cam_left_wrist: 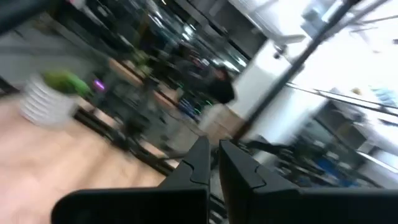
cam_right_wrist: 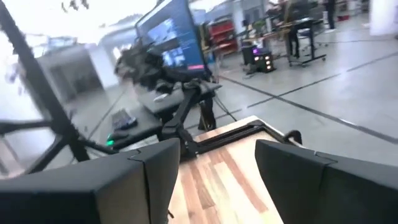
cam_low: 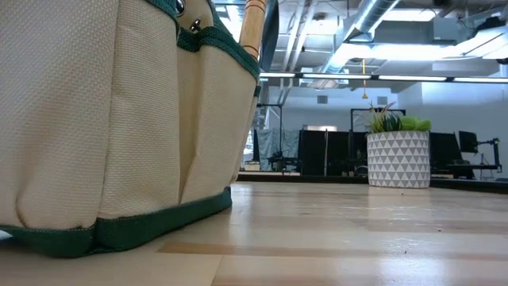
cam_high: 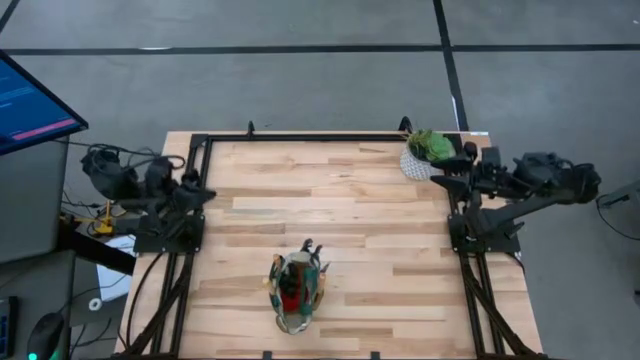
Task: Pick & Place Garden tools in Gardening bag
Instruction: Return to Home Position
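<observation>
The gardening bag [cam_high: 296, 292], beige with dark green trim, stands on its base near the table's near edge, left of the middle. Tool handles and a red item stick up out of it. In the low view the bag [cam_low: 111, 127] fills the left side, with a pale wooden handle [cam_low: 254, 28] rising from it. My left gripper [cam_left_wrist: 214, 168] is shut and empty, held above the table's left edge [cam_high: 205, 192]. My right gripper [cam_right_wrist: 217, 174] is open and empty, held above the table's right edge [cam_high: 440, 180].
A green plant in a white patterned pot [cam_high: 422, 155] stands at the table's far right corner, close to my right gripper; it also shows in the low view [cam_low: 398, 155]. A black frame [cam_high: 330, 137] runs along the table's far edge. Bare wood lies between the arms.
</observation>
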